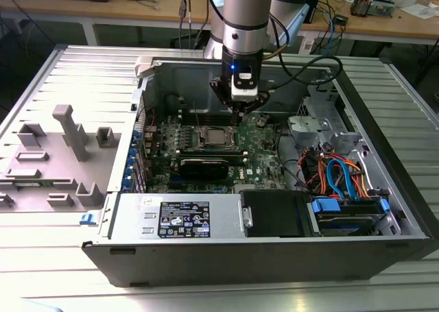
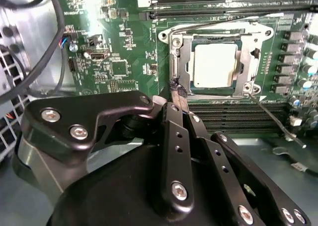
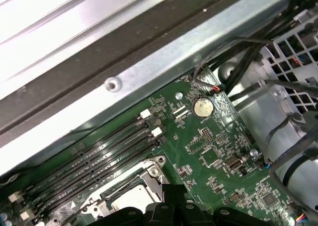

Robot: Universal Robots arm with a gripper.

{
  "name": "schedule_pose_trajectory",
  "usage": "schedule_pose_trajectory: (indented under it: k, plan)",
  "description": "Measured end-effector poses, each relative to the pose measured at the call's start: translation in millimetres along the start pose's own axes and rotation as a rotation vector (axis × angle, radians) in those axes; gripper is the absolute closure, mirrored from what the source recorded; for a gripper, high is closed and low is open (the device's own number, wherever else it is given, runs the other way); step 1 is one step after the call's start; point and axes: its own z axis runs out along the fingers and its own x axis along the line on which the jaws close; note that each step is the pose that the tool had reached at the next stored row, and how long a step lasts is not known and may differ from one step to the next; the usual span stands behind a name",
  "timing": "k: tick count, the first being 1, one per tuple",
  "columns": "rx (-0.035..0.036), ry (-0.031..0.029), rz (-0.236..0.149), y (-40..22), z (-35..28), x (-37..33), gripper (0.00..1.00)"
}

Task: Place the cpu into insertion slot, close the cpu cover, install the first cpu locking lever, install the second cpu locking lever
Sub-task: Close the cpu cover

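An open computer case (image 1: pixel 274 257) lies on its side on the ribbed metal worktop (image 1: pixel 41 271), and the arm reaches down into it from the far side. The gripper (image 1: pixel 238 116) hangs over the green motherboard (image 1: pixel 264 158), just above the far edge of the socket area. In the second wrist view the gripper (image 2: pixel 178 93) has its black fingers (image 2: pixel 175 121) drawn together to a narrow point with nothing between them. That point sits just beside one corner of the cpu cover (image 2: pixel 180 67); I cannot tell whether it touches.

The cpu (image 2: pixel 214 64) lies flat in the insertion slot (image 2: pixel 239 46), with its dull silver top showing through the cover's window. The cover lies down around the chip. A thin wire lever (image 2: pixel 278 124) stands out at a slant from one corner of the cover, across the long black memory slots (image 2: pixel 233 117), with its end free. A second thin rod (image 2: pixel 223 21) runs along the opposite edge of the cover.

In the first wrist view the cpu (image 3: pixel 130 200) shows beside the gripper (image 3: pixel 171 191), with a round coin battery (image 3: pixel 202 107) further along the board. In the exterior view the cpu (image 1: pixel 217 138) lies near the middle of the board, grey plastic fixtures (image 1: pixel 72 130) stand on the worktop at the exterior view's left, and blue and orange cables (image 1: pixel 343 175) crowd the case at the exterior view's right.
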Motion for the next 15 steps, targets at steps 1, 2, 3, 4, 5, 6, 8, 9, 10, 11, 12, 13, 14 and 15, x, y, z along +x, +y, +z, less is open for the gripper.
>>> schedule_pose_trajectory:
  k: [1,2,3,4,5,6,8,9,10,11,12,13,14,15]
  plan:
    - [-0.0009,-0.0001,-0.017,0.0,0.0,0.0,0.89]
    - [-0.0026,-0.0001,-0.044,0.0,0.1,0.0,0.89]
    - [-0.0036,-0.0002,-0.063,0.0,0.2,0.0,0.89]
    - [-0.0042,-0.0002,-0.075,0.0,0.2,0.0,0.89]
    - [-0.0055,-0.0003,-0.096,-0.1,0.4,0.1,0.89]
    - [-0.0063,-0.0003,-0.112,-0.3,0.7,0.5,0.89]
    - [-0.0072,-0.0004,-0.129,-0.6,1.2,1.1,0.89]
    - [-0.0078,-0.0004,-0.139,-1.0,1.7,1.6,0.89]
    - [-0.0081,-0.0004,-0.144,-1.2,2.0,2.1,0.89]
    - [-0.0086,-0.0004,-0.153,-1.6,2.6,2.8,0.89]
    - [-0.0091,-0.0005,-0.163,-2.2,3.3,3.9,0.89]
    - [-0.0095,-0.0005,-0.170,-2.8,4.0,4.9,0.89]
    - [-0.0097,-0.0005,-0.175,-3.4,4.6,5.9,0.89]
    - [-0.0099,-0.0005,-0.178,-4.0,5.0,6.8,0.89]
